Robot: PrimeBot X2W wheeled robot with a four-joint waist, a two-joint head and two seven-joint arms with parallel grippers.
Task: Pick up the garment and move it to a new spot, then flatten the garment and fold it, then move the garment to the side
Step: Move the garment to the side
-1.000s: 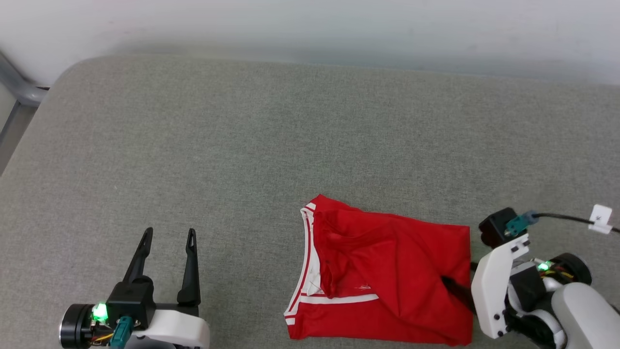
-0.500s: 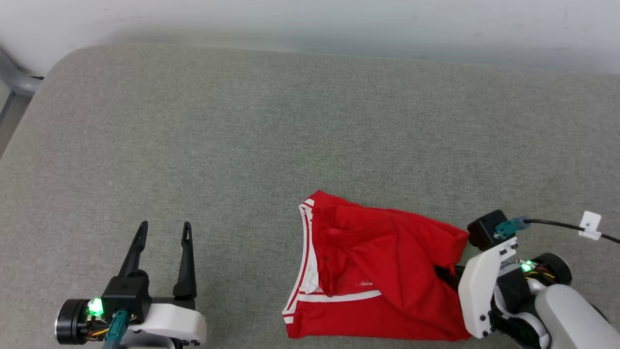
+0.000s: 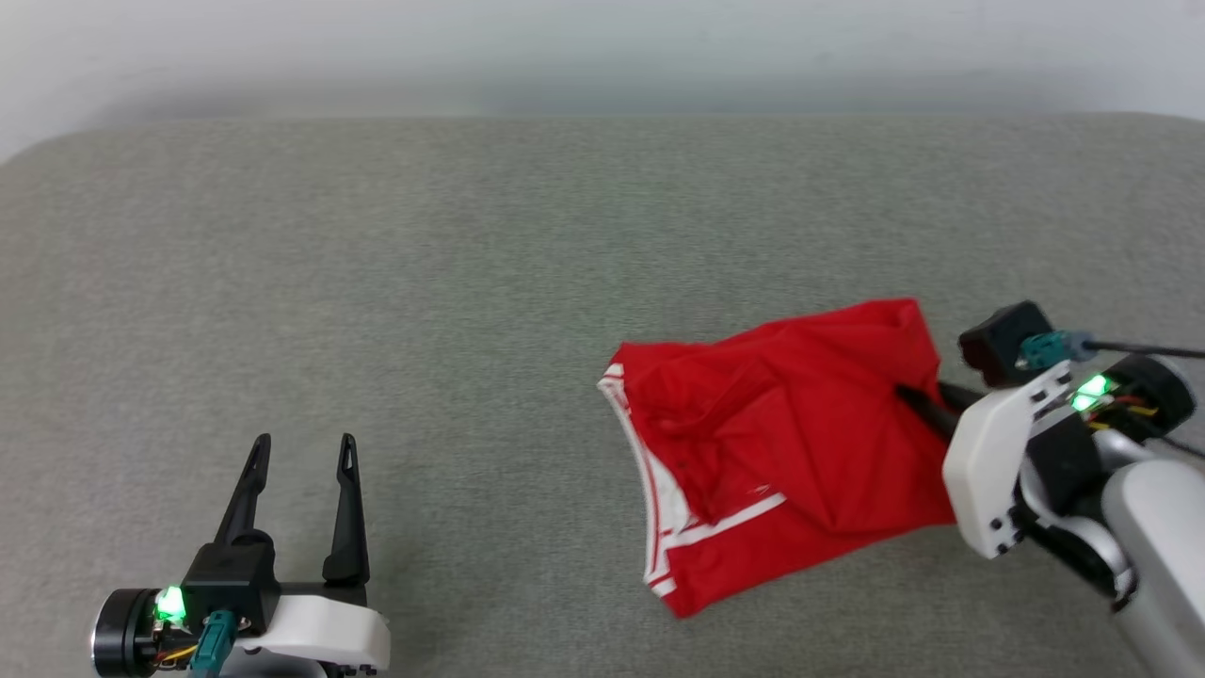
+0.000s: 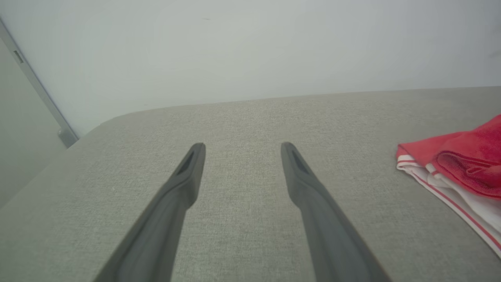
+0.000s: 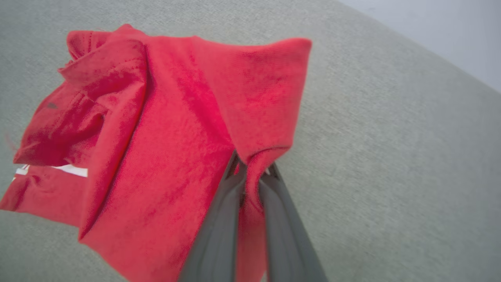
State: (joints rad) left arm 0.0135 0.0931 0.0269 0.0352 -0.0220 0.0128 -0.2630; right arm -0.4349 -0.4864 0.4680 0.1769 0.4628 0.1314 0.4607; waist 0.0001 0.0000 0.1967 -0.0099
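- A pale wall (image 3: 602, 47) runs along the back, and in front of it lies a wide grey-green fabric surface (image 3: 452, 282) with a rounded far-left corner.
- At the far left of the left wrist view, a grey metal bar (image 4: 35, 86) slants down the wall beside that corner.
- The left gripper (image 3: 305, 441) sits low at the left, its jaws spread wide with nothing between them – only bare fabric shows in the gap (image 4: 242, 145). It is well apart from the cloth.
- The garment (image 3: 791, 424) is right of centre, a bunched red heap. Its white, red-striped trim is turned towards the left gripper, and in the left wrist view that trimmed edge (image 4: 462, 156) rests on the surface.
- Its right-hand part is pulled up into a peak.
- The right gripper (image 3: 908, 395) reaches in from the right edge – its jaws are pressed narrow on a fold of the red cloth (image 5: 176, 117), which is squeezed between the two dark fingers (image 5: 219, 211).
- A black cable (image 3: 1139, 350) leads off from the right wrist, next to a green light.
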